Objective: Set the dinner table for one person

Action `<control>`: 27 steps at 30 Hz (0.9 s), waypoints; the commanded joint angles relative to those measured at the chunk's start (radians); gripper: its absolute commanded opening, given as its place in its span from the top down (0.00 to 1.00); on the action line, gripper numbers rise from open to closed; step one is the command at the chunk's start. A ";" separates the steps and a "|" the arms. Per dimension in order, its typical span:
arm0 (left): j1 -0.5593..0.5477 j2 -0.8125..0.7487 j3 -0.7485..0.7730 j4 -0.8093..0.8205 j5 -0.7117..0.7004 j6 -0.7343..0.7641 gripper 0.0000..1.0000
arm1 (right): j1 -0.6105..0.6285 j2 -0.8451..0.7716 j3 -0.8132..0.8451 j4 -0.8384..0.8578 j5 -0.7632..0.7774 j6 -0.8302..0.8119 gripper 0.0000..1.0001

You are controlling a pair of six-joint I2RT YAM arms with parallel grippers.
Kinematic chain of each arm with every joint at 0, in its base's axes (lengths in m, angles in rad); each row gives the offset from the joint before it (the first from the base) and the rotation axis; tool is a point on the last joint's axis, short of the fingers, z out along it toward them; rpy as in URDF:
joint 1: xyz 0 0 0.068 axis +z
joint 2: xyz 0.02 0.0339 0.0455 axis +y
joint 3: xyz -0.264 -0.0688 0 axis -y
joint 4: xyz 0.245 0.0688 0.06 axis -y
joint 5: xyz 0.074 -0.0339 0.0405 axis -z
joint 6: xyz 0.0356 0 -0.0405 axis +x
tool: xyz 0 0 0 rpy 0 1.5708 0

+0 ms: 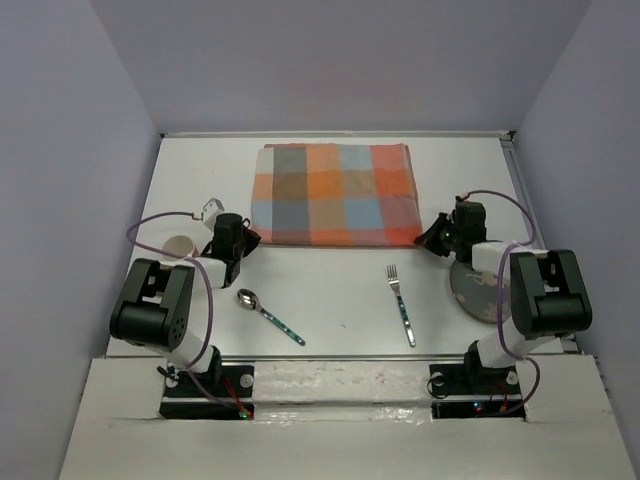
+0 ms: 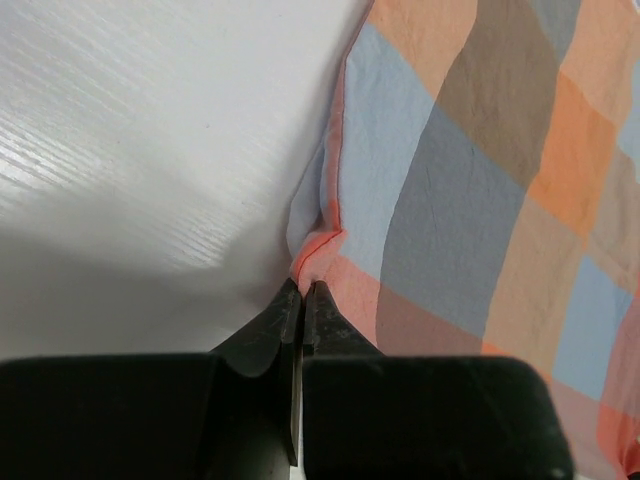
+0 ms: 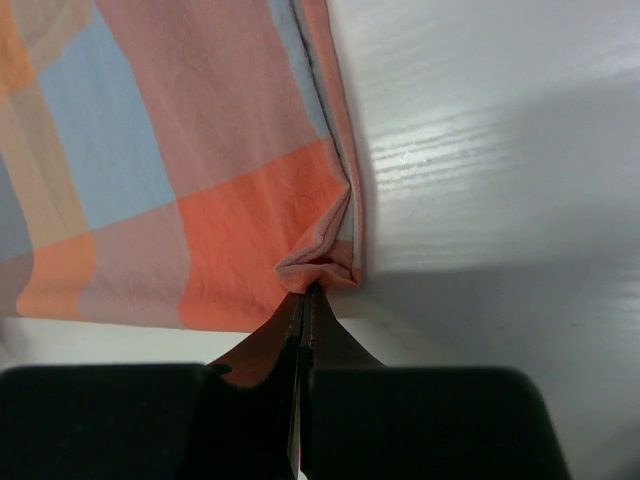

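Observation:
An orange, grey and blue checked cloth (image 1: 335,194) lies flat at the back middle of the white dinner table (image 1: 330,290). My left gripper (image 1: 250,240) is shut on the cloth's near left corner (image 2: 312,262), which bunches at the fingertips. My right gripper (image 1: 428,238) is shut on the cloth's near right corner (image 3: 322,268), also puckered. A spoon (image 1: 268,315) lies near the left arm and a fork (image 1: 400,303) near the right arm. A grey plate (image 1: 476,289) lies partly under the right arm. A pale cup (image 1: 179,246) stands by the left arm.
Grey walls close in the table on the left, back and right. The arm bases (image 1: 330,385) stand at the near edge. Cables loop over both arms.

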 commanded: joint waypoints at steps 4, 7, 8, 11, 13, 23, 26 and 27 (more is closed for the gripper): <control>-0.010 -0.106 -0.089 0.041 -0.040 -0.026 0.96 | -0.014 -0.116 -0.097 0.063 0.046 0.029 1.00; -0.013 -0.152 -0.138 0.039 -0.042 -0.032 0.94 | -0.014 -0.129 -0.112 0.063 0.043 0.032 1.00; -0.015 -0.166 -0.150 0.039 -0.042 -0.037 0.94 | -0.014 -0.139 -0.117 0.062 0.037 0.035 1.00; -0.016 -0.215 -0.187 0.039 -0.042 -0.034 0.93 | -0.014 -0.157 -0.140 0.063 0.034 0.039 1.00; -0.018 -0.238 -0.204 0.039 -0.034 -0.031 0.92 | -0.014 -0.178 -0.155 0.063 0.036 0.039 1.00; -0.029 -0.316 -0.252 0.042 -0.040 0.009 0.69 | -0.014 -0.252 -0.195 0.048 0.034 0.049 0.83; -0.035 -0.344 -0.253 0.042 -0.040 0.011 0.57 | -0.014 -0.258 -0.198 0.045 0.036 0.050 0.74; -0.036 -0.355 -0.247 0.042 -0.036 0.012 0.51 | -0.014 -0.263 -0.201 0.045 0.037 0.049 0.68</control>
